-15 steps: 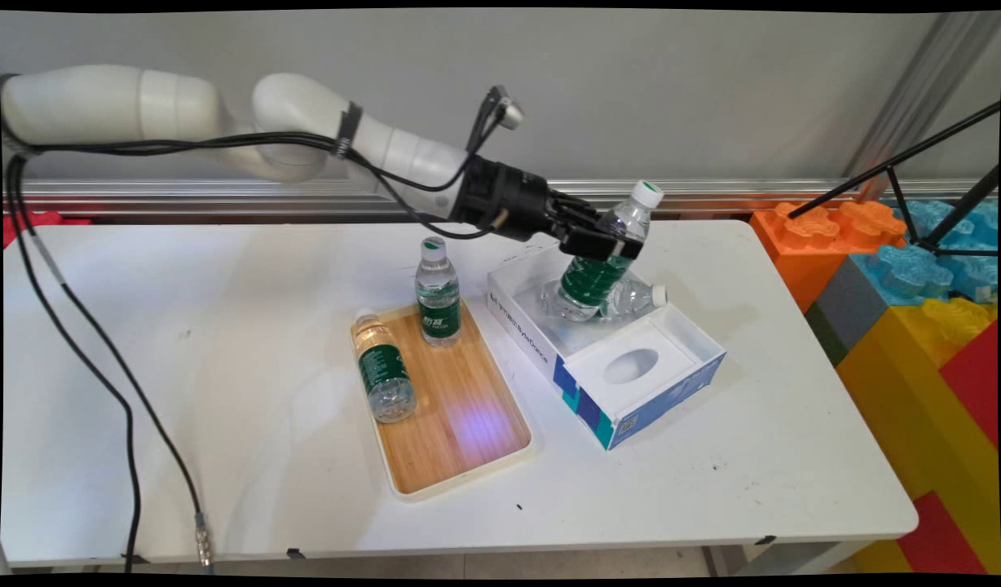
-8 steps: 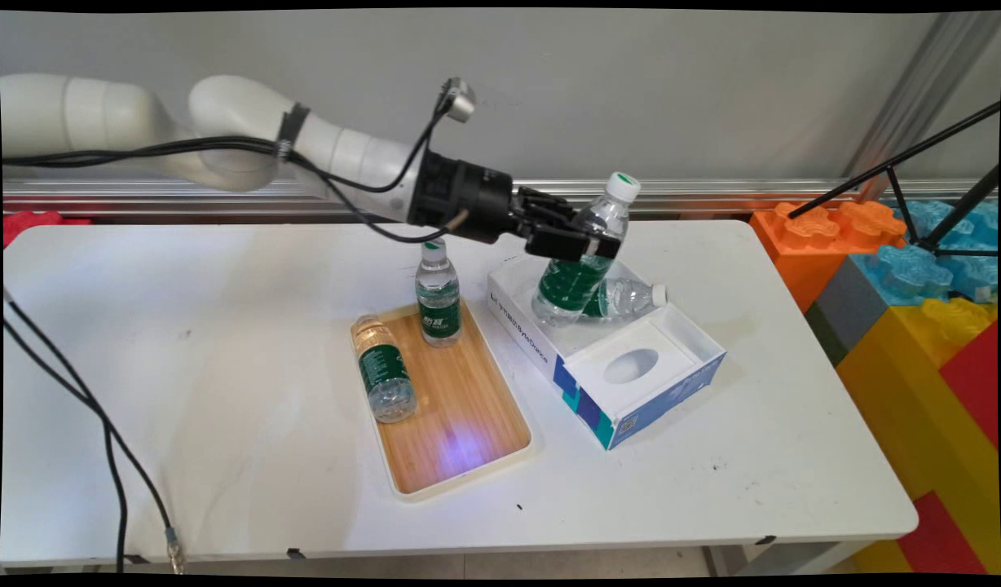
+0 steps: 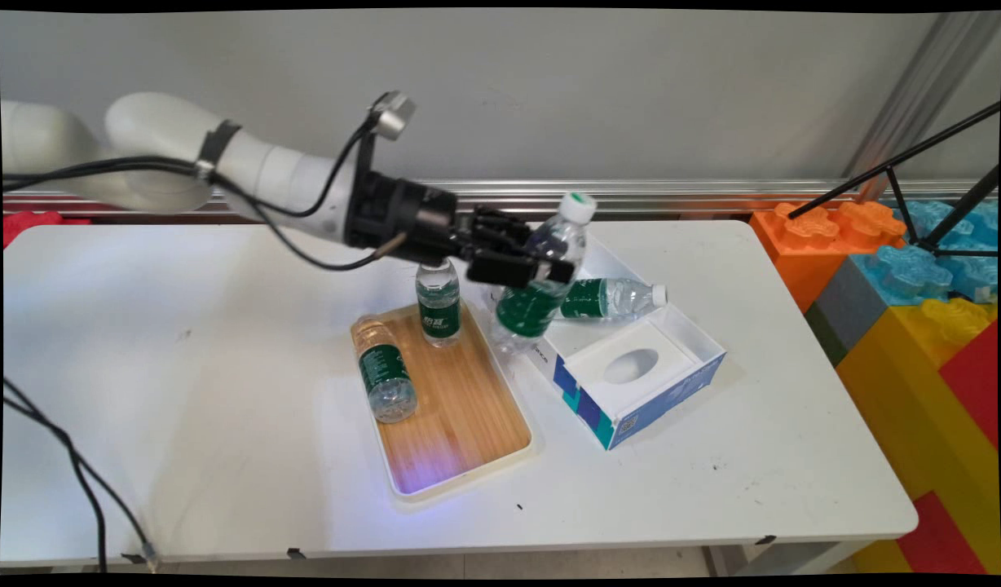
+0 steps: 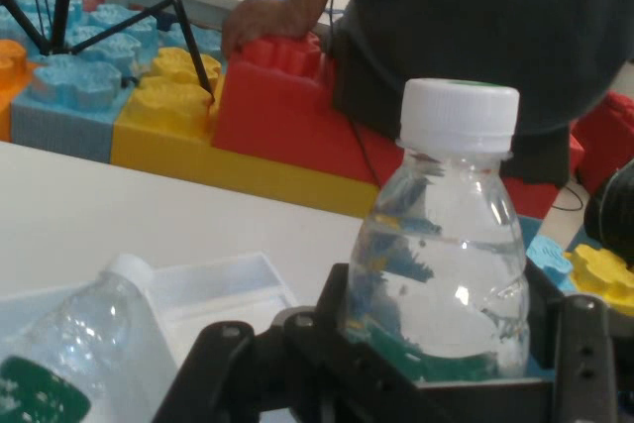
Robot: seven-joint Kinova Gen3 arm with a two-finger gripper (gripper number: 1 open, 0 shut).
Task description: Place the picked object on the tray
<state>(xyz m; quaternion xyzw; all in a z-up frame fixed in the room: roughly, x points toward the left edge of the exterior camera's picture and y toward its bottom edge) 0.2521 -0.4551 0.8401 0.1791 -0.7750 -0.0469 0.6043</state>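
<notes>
Our claw (image 3: 523, 271) grips the tilted water bottle (image 3: 541, 281) aloft between the open box (image 3: 631, 359) and wooden tray (image 3: 456, 399); we judge it needs righting, clear of the standing bottle (image 3: 438, 303).

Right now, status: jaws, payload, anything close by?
Gripper jaws shut on water bottle, carried tilted over box left edge. Second bottle lying in box. Tray alongside: one bottle standing, one lying.
</notes>
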